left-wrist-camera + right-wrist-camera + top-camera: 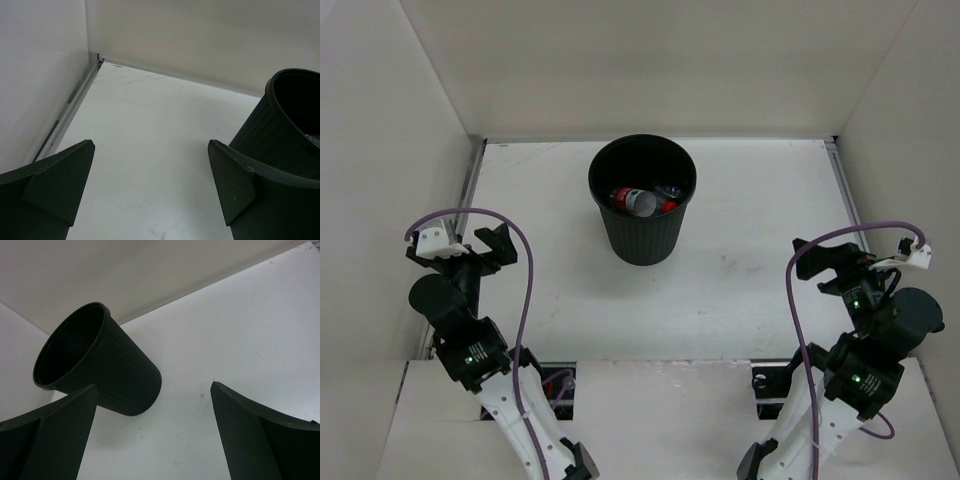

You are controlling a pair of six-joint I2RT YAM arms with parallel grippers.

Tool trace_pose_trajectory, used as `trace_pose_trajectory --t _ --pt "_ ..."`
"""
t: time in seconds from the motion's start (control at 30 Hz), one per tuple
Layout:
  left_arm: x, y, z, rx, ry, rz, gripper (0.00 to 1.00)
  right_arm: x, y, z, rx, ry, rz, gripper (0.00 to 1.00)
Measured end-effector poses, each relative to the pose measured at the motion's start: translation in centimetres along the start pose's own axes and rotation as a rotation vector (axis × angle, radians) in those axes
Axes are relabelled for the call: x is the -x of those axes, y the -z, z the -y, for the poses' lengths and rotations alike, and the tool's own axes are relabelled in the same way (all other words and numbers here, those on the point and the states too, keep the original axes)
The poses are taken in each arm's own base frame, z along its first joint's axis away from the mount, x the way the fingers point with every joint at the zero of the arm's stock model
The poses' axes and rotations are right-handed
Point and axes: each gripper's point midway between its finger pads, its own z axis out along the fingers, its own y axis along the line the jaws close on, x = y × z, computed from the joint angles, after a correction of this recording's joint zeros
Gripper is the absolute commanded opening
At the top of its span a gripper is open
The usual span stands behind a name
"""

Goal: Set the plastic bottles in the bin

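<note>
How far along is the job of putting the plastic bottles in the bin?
Done: bottles lie inside the bin, though their count is unclear. In hand: nothing, as the left pincer and right pincer are both open and empty. Left: apparently nothing, since no bottle shows on the table.

bin (107, 370) past spread r end effector (153, 387)

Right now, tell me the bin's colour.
The bin is black, best seen from the right wrist.
</note>
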Motion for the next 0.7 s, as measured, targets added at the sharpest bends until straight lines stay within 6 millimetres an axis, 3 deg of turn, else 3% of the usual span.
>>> trace_pose_trajectory --t 0.23,0.53,0.7 --pt "-0.1 -0.1 -0.2 0.007 0.047 0.003 1.00 -0.5 0.2 -0.8 0.047 0.011 -0.029 1.00" --pt "0.1 -0.1 -0.4 0.015 0.054 0.011 1.00 -2.4 1.4 -5.1 0.293 -0.057 -0.159 1.00" --pt "0.1 -0.1 -0.3 0.013 0.054 0.011 1.00 -2.9 0.6 -4.9 0.355 -0.166 -0.198 1.00"
